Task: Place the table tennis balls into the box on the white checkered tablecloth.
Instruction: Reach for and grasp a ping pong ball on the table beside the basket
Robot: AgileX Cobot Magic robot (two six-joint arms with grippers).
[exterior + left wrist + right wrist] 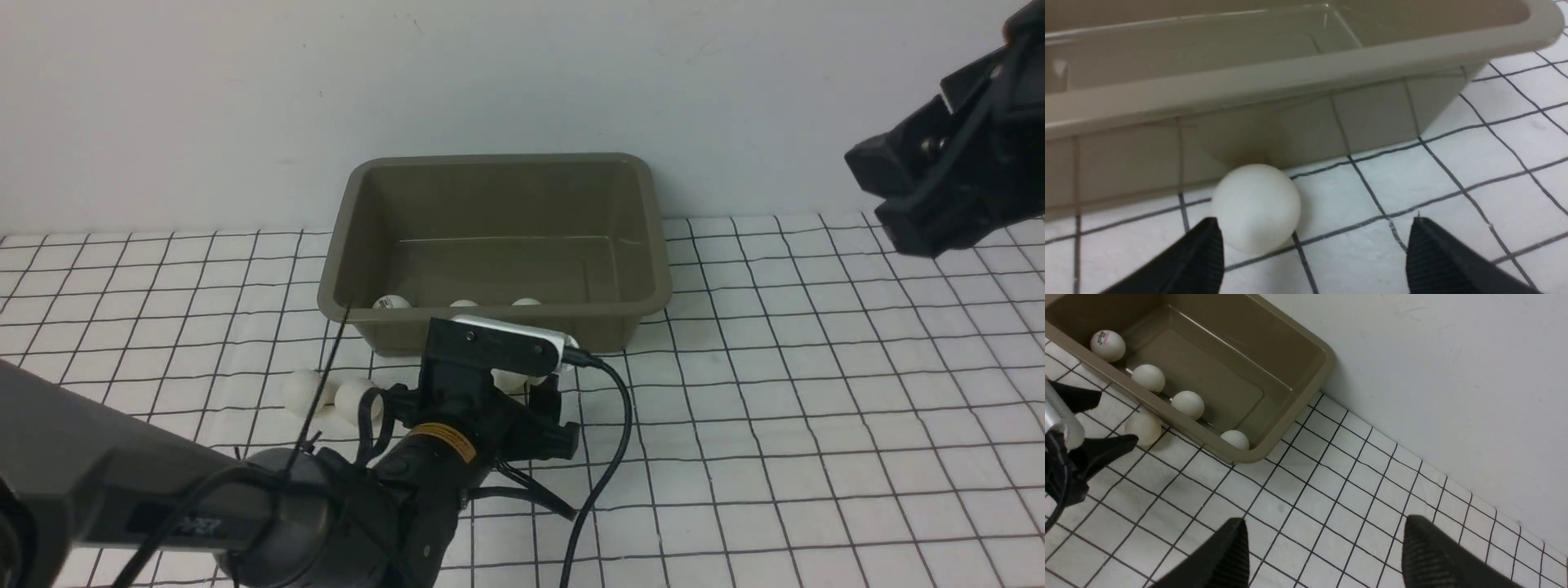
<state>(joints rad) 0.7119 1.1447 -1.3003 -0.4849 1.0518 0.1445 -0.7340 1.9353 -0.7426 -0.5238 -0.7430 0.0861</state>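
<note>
The olive-grey box (653,245) stands on the white checkered tablecloth (816,392) against the back wall. Several white table tennis balls lie along its near wall (1187,404). One ball (1255,208) lies on the cloth against the box's front wall. My left gripper (1315,222) is open and low over the cloth, and this ball sits just inside one of its fingers (1208,249) and off centre. Two more balls (306,390) lie on the cloth to the left of the arm. My right gripper (1325,523) is open and empty, high above the cloth to the right of the box.
The white wall (522,73) rises right behind the box. The left arm's cable (612,425) loops over the cloth in front of the box. The cloth to the right of the box is bare.
</note>
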